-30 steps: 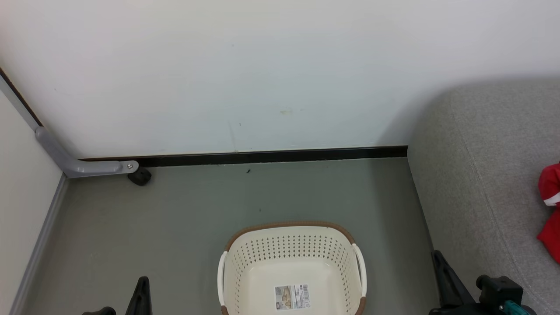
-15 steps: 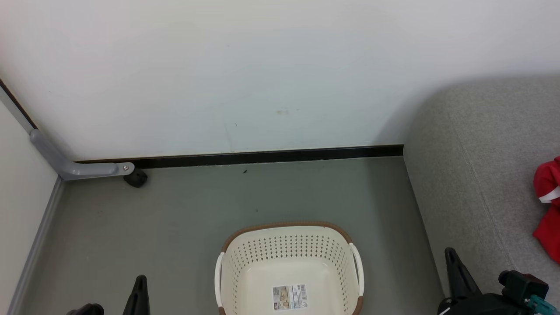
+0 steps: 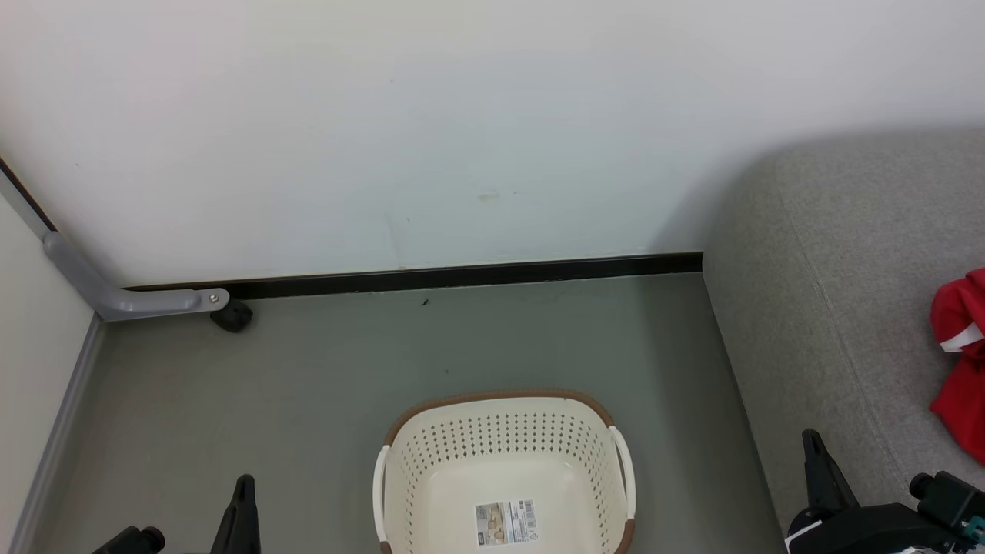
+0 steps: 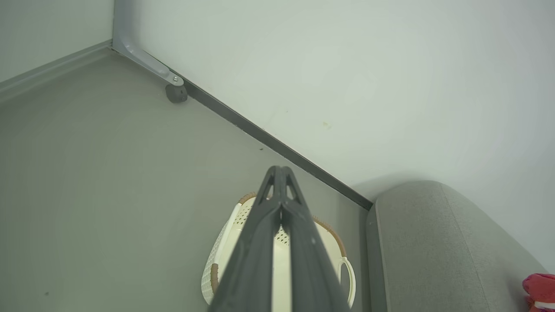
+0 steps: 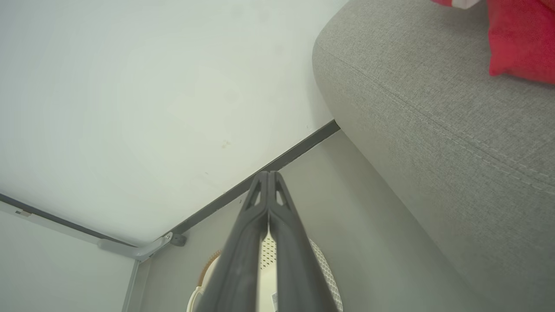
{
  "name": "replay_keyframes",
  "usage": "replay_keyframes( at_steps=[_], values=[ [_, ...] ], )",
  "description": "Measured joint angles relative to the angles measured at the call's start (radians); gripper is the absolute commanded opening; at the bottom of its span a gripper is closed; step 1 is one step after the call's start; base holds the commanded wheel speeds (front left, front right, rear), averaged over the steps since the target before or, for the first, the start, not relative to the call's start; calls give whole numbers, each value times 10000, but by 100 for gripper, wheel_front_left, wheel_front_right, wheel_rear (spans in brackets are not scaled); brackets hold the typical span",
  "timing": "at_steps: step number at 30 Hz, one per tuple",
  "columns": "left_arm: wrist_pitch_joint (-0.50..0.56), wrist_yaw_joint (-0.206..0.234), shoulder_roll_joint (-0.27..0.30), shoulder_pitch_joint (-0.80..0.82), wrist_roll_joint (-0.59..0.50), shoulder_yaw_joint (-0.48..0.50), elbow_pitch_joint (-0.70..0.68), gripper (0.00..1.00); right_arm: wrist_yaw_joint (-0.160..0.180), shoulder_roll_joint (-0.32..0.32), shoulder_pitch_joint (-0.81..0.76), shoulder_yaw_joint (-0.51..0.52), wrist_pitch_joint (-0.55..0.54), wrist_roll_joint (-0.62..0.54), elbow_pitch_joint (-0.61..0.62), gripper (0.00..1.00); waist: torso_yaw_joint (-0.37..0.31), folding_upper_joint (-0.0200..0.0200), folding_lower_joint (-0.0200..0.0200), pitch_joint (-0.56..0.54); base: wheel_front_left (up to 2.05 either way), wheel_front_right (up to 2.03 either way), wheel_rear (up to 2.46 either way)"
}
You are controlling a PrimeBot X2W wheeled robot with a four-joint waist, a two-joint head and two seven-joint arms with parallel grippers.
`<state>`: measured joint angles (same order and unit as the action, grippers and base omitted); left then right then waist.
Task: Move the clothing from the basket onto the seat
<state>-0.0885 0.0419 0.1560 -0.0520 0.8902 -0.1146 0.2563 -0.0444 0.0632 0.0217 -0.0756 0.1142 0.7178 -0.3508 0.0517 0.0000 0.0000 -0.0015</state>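
Observation:
The cream basket [image 3: 500, 442] stands on the floor at bottom centre, with a paper label [image 3: 505, 523] lying on its bottom. Red clothing [image 3: 958, 354] with white trim lies on the grey seat [image 3: 846, 269] at the right edge. My left gripper [image 3: 245, 483] is shut at the lower left, apart from the basket. My right gripper [image 3: 809, 437] is shut at the lower right, beside the seat's front edge. In the left wrist view the shut gripper [image 4: 281, 171] points over the basket [image 4: 221, 260]. In the right wrist view the shut gripper [image 5: 268, 175] points between basket [image 5: 323, 277] and seat [image 5: 433, 108], with the clothing [image 5: 520, 39] at top right.
A white wall with a black skirting strip [image 3: 462, 275] closes the far side. At the left corner a grey bracket [image 3: 131, 300] ends in a small black caster [image 3: 231, 317]. Grey floor [image 3: 308, 385] lies around the basket.
The head camera has turned slightly right, so the whole picture slid left. My right gripper has drifted right toward the seat's edge. Both grippers stay shut.

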Motion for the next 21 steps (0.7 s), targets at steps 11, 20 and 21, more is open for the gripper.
replay_keyframes(
  at_steps=[11,20,21],
  values=[
    [345,-341,-192,187,1223,355,77,0,-121,-25,106,380,-437,1534,90,0,-92,1,0,6,0,0,0],
    [625,-522,-345,342,2274,639,132,0,-240,-71,151,685,-759,2790,163,0,-167,1,0,11,0,0,0],
    [677,-527,-353,356,2362,677,138,0,-261,-75,152,717,-796,2945,171,0,-175,1,0,12,0,0,0]
  ],
)
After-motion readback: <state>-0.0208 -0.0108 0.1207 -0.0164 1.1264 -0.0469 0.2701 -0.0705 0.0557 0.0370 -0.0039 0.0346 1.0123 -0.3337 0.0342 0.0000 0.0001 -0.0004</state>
